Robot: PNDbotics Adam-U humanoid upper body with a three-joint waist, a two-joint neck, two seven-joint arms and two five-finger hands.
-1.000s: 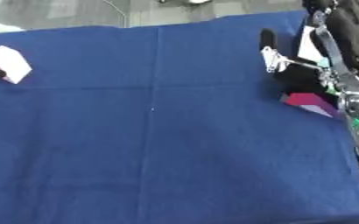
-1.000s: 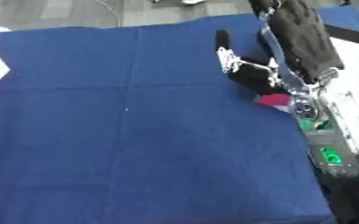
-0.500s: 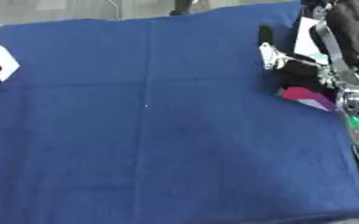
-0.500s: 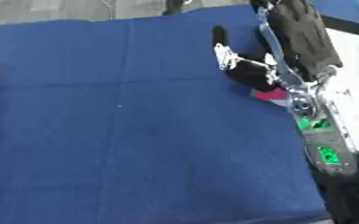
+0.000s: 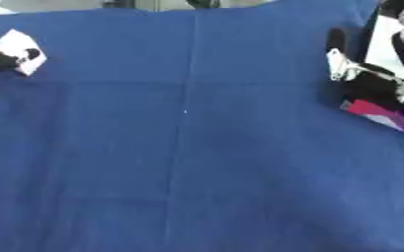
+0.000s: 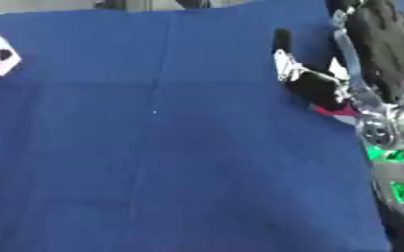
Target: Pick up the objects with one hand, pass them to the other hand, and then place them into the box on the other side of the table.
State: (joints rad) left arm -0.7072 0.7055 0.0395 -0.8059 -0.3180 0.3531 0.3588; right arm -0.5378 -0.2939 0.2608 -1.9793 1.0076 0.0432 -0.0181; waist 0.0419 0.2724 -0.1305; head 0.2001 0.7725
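At the table's far left edge lies one small white object [image 5: 19, 45], a flat card-like piece tilted on its corner; a dark tip [image 5: 0, 63] touches its lower left side, which may be part of the left hand, though too little shows to tell how that hand is set; from there the table [image 5: 188, 147], covered in one blue cloth, runs wide and bare across its whole middle, from the far edge to the near edge, crossed only by a faint fold line down the centre and another across it; the far edge shows along the top, with grey floor beyond it; at the table's right edge the right hand [image 6: 313, 86] comes in from the upper right corner, black with silver parts, one finger [image 6: 282, 41] pointing up toward the far edge while the other fingers curl downward over one pink or magenta object [image 5: 376, 112] that lies flat under them near the right edge; the curled fingers rest on it, but whether they pinch it cannot be told; beside the table's right edge the robot's own arm shows silver joints and green lights [image 6: 393, 172] along it.
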